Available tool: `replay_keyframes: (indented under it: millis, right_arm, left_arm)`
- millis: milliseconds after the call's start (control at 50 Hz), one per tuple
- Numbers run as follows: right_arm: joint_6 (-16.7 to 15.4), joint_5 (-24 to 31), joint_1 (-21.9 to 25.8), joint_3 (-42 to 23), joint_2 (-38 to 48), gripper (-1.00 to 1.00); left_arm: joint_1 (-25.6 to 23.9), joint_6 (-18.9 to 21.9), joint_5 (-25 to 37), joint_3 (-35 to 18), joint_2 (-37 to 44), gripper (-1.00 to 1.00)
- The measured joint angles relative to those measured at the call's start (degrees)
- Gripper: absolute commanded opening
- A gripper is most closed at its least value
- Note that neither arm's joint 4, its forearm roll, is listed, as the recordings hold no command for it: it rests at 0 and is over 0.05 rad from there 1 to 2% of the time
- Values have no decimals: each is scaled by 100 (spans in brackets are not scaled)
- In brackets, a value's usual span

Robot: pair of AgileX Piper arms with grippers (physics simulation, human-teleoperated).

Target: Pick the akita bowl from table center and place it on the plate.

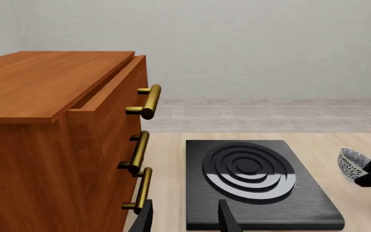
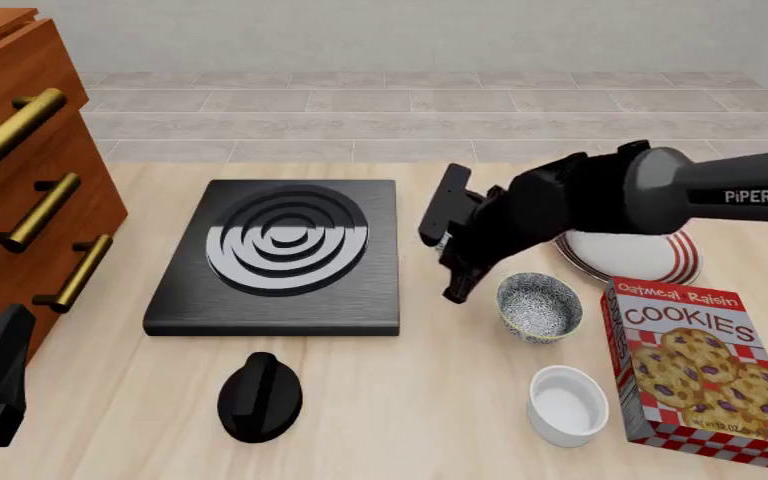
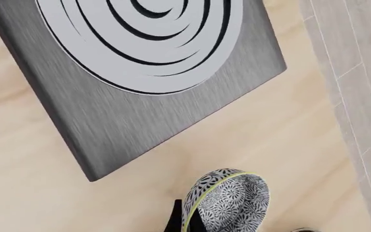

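Left wrist view: left end effector (image 1: 185, 220) spread wide, empty; bowl (image 1: 353, 163) well off to its side.

Front view: another bowl sits on the desk (image 2: 398, 400) just beside the right end effector (image 2: 454, 245); plate (image 2: 678, 262) lies behind that arm.

Right wrist view: the bowl's wall is between both fingers; grip cannot be told. Grasping step, probably; next comes a secure pinch and a lift toward the plate.
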Motion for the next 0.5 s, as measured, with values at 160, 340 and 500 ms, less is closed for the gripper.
replay_keyframes:
  millis: [160, 340, 500]
  right_arm:
    - [322, -164, -125, 44, -213, -100]
    - [660, -145, -252, -20, -406, -100]
    - [844, -164, -489, -69, -431, -100]
  left_arm:
    - [0, 0, 0, 0, 0, 100]
    - [0, 0, 0, 0, 0, 100]
    - [0, 0, 0, 0, 0, 100]
